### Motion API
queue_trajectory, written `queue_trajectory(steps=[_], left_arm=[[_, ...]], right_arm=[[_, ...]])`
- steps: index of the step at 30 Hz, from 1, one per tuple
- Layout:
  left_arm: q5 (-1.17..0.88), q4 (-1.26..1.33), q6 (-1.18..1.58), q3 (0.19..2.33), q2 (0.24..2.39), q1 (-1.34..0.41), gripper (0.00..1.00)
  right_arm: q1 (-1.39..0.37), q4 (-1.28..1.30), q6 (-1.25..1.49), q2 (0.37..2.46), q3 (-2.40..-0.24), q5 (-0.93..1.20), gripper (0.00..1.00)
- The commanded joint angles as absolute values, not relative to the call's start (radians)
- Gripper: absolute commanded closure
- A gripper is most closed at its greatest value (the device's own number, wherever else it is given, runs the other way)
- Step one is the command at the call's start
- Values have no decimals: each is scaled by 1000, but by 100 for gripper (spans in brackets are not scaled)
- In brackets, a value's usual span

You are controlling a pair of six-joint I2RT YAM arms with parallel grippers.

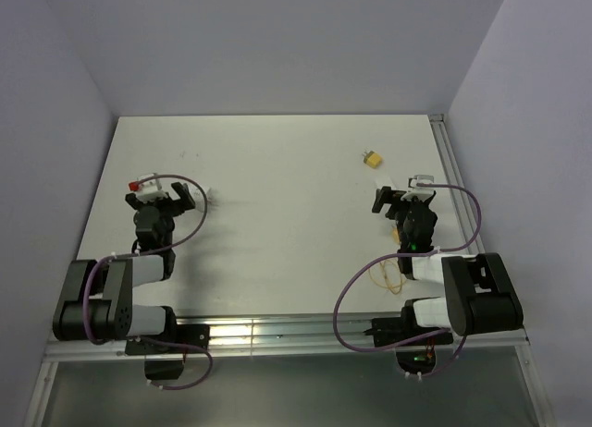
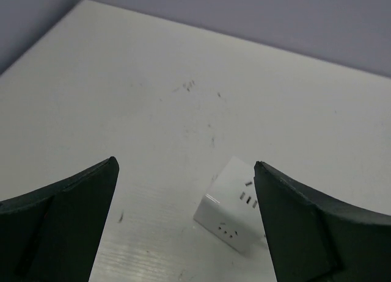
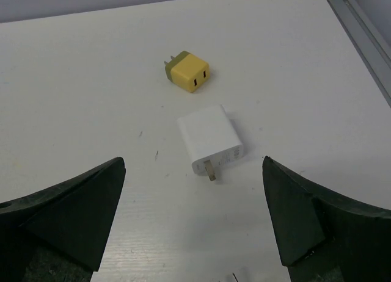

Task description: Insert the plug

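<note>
From above, the left gripper (image 1: 163,194) sits low over the left part of the white table (image 1: 277,224) and the right gripper (image 1: 405,197) over the right part, well apart from each other. The plug (image 1: 373,158), small and yellow, lies on the table beyond the right gripper and a little to its left, touched by nothing. A white adapter (image 1: 421,180) lies between the plug and that gripper's far side, and a thin yellow wire loop (image 1: 384,275) lies near the right arm's base. In the left wrist view, the left gripper (image 2: 185,166) has its dark fingers (image 2: 67,221) spread wide and grips nothing; a white socket cube (image 2: 235,215) rests on the table between them, nearer the right-hand finger, slots facing up. In the right wrist view, the right gripper (image 3: 192,178) is likewise spread wide and empty. The white adapter (image 3: 211,138) lies flat just ahead of its fingers (image 3: 305,221), metal prongs pointing back toward the camera. The plug (image 3: 190,72) lies just beyond it, apart from it, dark end turned away to the upper left, two slots showing in its yellow face.
</note>
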State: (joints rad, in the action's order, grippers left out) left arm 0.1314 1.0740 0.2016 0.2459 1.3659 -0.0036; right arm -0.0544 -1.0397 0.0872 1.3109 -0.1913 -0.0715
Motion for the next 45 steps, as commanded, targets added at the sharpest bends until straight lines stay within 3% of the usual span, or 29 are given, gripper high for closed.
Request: queue_trajectory(steps=[1,8,12,17,19,21,24,36,45], left_arm=[[311,1024,219,273,1240,-14,1],[551,358,631,587,1193,-25,1],[457,207,693,644,1140,-31,1],[449,-151,1028,722,1060,-29,1],[428,-280,1132,774,1074,-23,0],[190,-276,1013,836,1113,15,0],[93,-278,899,887,1173,52,1],[103,-437,954,1089,1534,17,5],[184,-495,1072,1172,1612,-92,2]], right_arm=[[-54,-1100,66,1298,-221,-92,0],[-52,-1104,66,1296,-218,-95,0],[-58,-1063,72,1165,-193,-162,0],[-78,-629,328,916,-315,-319,0],[-75,-280,487,884,-412,-350,0],[-75,-189,477,874,-474,-222,0],[-75,-174,486,871,-483,-106,0],[-72,-11,488,905,-537,-80,2],[-75,-8,483,891,-525,-67,3]])
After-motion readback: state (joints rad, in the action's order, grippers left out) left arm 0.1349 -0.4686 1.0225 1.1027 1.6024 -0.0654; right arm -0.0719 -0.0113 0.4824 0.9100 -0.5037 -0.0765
